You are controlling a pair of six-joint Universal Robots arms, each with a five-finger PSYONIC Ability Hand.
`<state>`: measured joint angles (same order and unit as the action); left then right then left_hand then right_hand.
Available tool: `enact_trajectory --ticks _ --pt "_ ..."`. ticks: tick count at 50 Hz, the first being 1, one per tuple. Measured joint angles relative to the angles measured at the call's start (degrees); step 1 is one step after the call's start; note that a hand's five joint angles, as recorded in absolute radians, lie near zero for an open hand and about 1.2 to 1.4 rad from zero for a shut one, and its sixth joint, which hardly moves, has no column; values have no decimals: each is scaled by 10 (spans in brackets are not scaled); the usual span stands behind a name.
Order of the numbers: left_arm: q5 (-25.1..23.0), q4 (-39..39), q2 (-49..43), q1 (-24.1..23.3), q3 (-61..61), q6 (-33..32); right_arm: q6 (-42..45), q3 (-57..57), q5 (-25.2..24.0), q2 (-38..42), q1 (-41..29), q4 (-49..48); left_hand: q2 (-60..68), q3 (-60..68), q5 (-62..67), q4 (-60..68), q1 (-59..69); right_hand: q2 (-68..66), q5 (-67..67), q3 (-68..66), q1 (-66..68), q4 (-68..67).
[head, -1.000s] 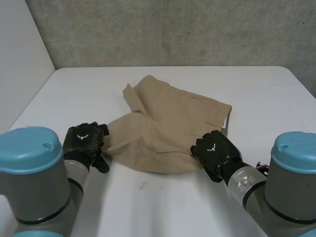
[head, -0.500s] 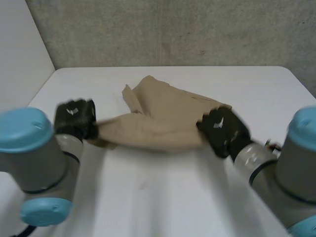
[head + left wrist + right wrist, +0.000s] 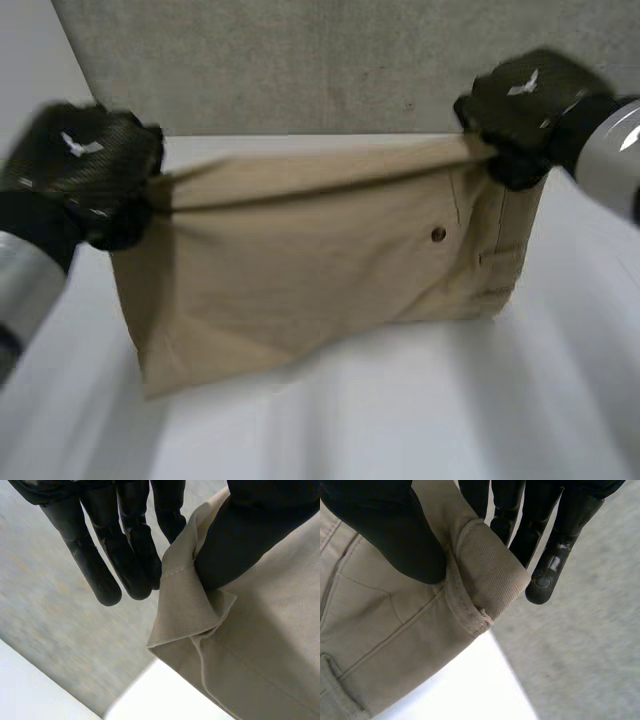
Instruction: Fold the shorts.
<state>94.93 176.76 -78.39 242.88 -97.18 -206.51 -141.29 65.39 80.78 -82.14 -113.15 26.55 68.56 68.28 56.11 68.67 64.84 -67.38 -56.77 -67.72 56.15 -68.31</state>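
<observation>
The tan shorts (image 3: 320,270) hang in the air above the white table (image 3: 400,410), stretched between my two hands. My left hand (image 3: 85,170) pinches the upper left corner of the cloth; in the left wrist view its thumb (image 3: 250,535) presses the folded shorts edge (image 3: 192,605) against the fingers (image 3: 125,545). My right hand (image 3: 520,110) holds the upper right corner near the waistband; in the right wrist view its thumb (image 3: 390,535) clamps the shorts hem (image 3: 485,575) against the fingers (image 3: 545,540). A button (image 3: 438,234) shows on the front.
A grey concrete wall (image 3: 320,70) stands behind the table. The lower edge of the shorts hangs just above the tabletop.
Both hands have risen from the table, lifting the shorts up and spreading them apart. The left hand closed on the cloth corner before the lift.
</observation>
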Motion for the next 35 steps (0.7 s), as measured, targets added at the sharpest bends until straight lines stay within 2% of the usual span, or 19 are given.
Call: enact_trajectory --ticks 7,12,14,18,23,26,30,35 --pt "3 32 -168 1 41 -1 3 -6 6 106 -6 -7 0 0 0 0 0 0 0 0 0 0" --pt "5 97 -301 6 141 -26 -1 -84 20 205 -8 -36 0 0 0 1 0 0 0 0 0 0" --pt "5 121 -337 8 182 -42 -3 -127 29 239 -8 -60 0 0 0 2 0 -1 0 0 0 0" --pt "6 205 -413 8 331 -96 -5 -242 48 305 -11 -181 0 1 0 2 0 -3 0 0 0 0" --pt "9 304 -461 8 491 -122 -5 -316 54 336 -11 -386 0 1 0 2 0 -3 0 0 0 0" --pt "10 341 -470 7 530 -111 -5 -326 56 341 -12 -470 0 1 0 2 0 -3 0 0 0 0" --pt "12 368 -467 5 530 -76 -10 -319 57 342 -12 -513 1 2 2 2 0 -3 0 0 0 0" --pt "10 377 -436 6 457 -38 -29 -292 58 338 -12 -489 1 2 5 2 0 -3 0 0 0 -1"
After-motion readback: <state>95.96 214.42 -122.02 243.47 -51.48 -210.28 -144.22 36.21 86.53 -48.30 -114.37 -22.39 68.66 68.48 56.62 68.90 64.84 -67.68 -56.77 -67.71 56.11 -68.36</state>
